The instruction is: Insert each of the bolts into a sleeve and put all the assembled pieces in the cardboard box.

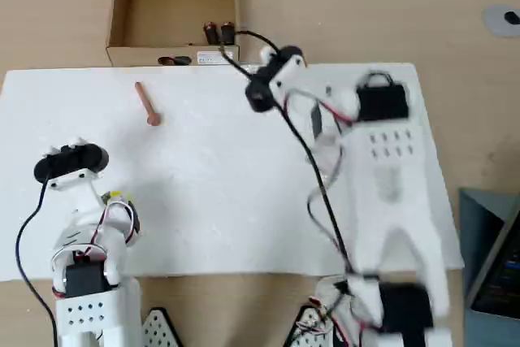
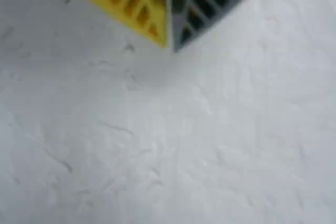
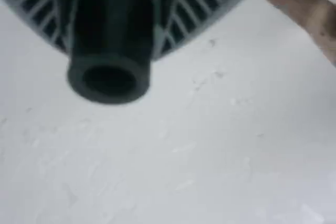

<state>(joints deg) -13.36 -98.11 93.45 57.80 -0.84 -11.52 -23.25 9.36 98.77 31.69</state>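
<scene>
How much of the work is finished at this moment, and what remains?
Done: assembled pieces seem to lie in the cardboard box. In hand: the right hand holds a dark sleeve. Left: one bolt lies loose on the white mat; it must go into the sleeve, then the box. The left hand is shut, empty.
</scene>
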